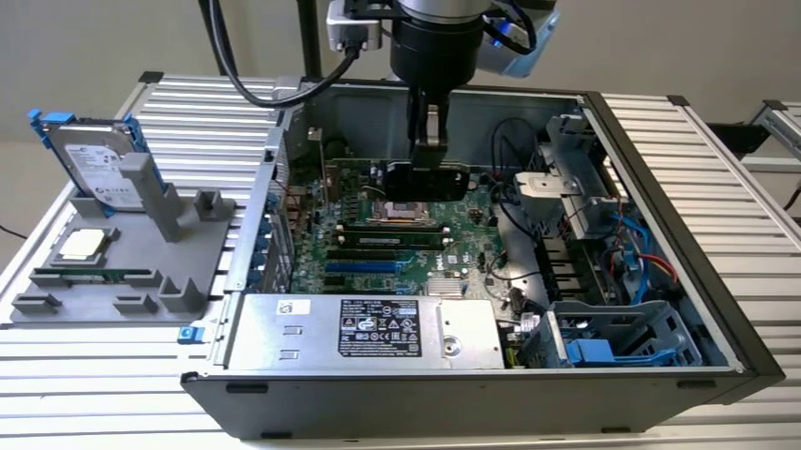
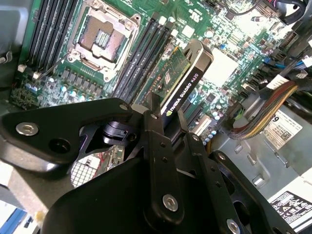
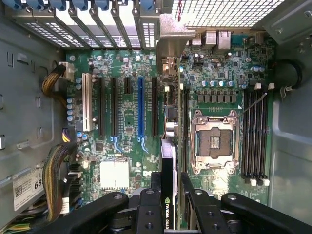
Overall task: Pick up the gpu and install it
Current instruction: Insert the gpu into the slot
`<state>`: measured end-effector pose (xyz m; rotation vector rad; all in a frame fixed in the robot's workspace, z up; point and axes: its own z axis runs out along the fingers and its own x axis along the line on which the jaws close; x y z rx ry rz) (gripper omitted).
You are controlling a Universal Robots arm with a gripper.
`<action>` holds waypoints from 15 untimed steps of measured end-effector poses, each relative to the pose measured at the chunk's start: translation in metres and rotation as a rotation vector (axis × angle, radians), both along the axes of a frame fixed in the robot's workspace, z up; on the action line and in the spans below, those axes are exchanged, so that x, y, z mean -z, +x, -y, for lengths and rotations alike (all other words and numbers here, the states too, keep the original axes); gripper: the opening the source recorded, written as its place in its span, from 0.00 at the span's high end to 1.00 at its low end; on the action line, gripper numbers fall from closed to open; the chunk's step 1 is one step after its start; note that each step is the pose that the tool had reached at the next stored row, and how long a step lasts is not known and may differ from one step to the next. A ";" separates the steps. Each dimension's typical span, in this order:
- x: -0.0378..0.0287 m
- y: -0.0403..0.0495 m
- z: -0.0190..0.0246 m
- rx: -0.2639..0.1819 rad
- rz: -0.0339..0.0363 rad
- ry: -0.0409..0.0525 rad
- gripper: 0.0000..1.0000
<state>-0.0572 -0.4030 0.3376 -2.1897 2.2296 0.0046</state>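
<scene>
The gpu (image 1: 426, 180) hangs inside the open computer case, just above the motherboard (image 1: 375, 251). My gripper (image 1: 426, 161) is shut on it from above. In both wrist views the card shows edge-on, a green board with a black cooler (image 2: 187, 73) (image 3: 169, 161). Its silver bracket (image 3: 170, 44) points toward the case's rear slot covers. The gripper (image 2: 168, 113) (image 3: 170, 184) clamps the card's upper edge, with black fingers (image 3: 157, 181) on either side. The card sits over the strip between the expansion slots (image 3: 140, 112) and the processor socket (image 3: 214, 141).
A grey holder (image 1: 113, 272) on the exterior view's left carries a hard drive (image 1: 94, 164), a processor chip (image 1: 82, 246) and a memory stick (image 1: 94, 277). In the case, a power supply (image 1: 363, 328) is at the front, with cable bundles (image 1: 626, 253) and a drive cage (image 1: 613, 337) at the right.
</scene>
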 end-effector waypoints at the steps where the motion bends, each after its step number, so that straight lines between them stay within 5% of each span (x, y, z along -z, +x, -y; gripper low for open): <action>1: 0.0006 -0.0001 0.0000 0.000 0.0000 0.0000 1.00; 15: 0.0126 -0.0043 0.0021 0.003 -0.0025 -0.0004 1.00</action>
